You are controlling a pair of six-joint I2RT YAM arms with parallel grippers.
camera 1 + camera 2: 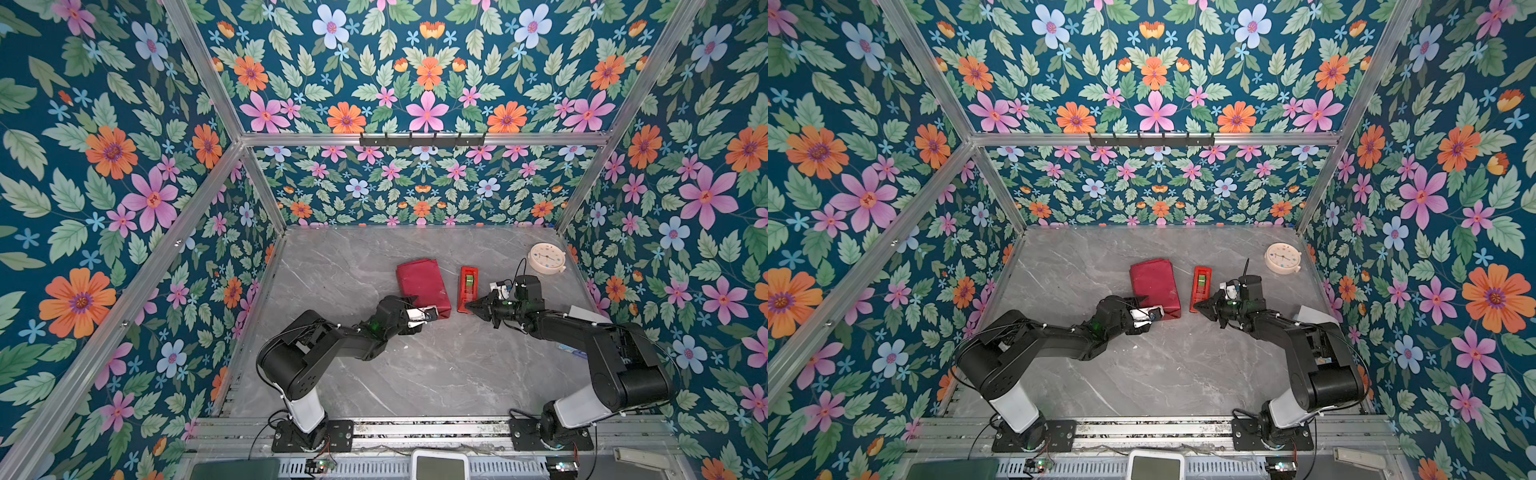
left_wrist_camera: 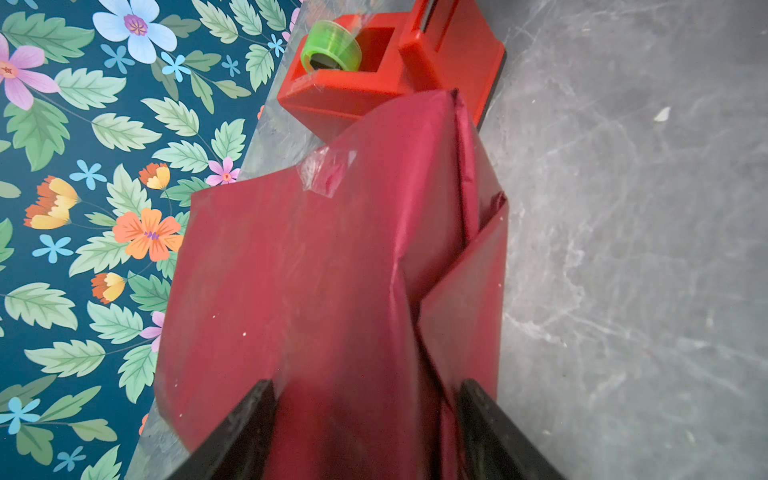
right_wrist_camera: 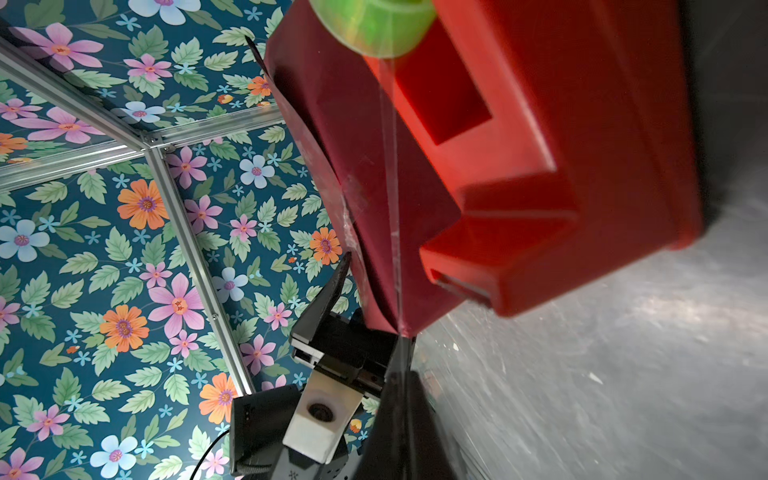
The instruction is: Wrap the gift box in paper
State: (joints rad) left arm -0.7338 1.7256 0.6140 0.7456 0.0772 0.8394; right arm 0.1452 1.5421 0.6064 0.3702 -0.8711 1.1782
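The gift box is hidden inside the paper (image 1: pixel 422 286) (image 1: pixel 1154 286), a maroon parcel lying mid-table. A patch of clear tape (image 2: pixel 328 170) sits on its folded seam. My left gripper (image 1: pixel 424 307) (image 1: pixel 1150 305) (image 2: pixel 368 386) is rolled on its side at the parcel's near end. Its jaws stand wide apart, with the wrapped end filling the gap between them. My right gripper (image 1: pixel 467 306) (image 1: pixel 1196 307) (image 3: pixel 401 345) is shut at the near end of the red tape dispenser (image 1: pixel 468 289) (image 3: pixel 540 166). A thin clear strip runs from the green roll (image 3: pixel 374 25) to its tips.
A round cream clock (image 1: pixel 546 257) (image 1: pixel 1282 257) lies at the back right of the grey marble table (image 1: pixel 374 374). A white sheet (image 1: pixel 586 313) pokes out behind my right arm. The dispenser stands just right of the parcel. Flowered walls enclose three sides.
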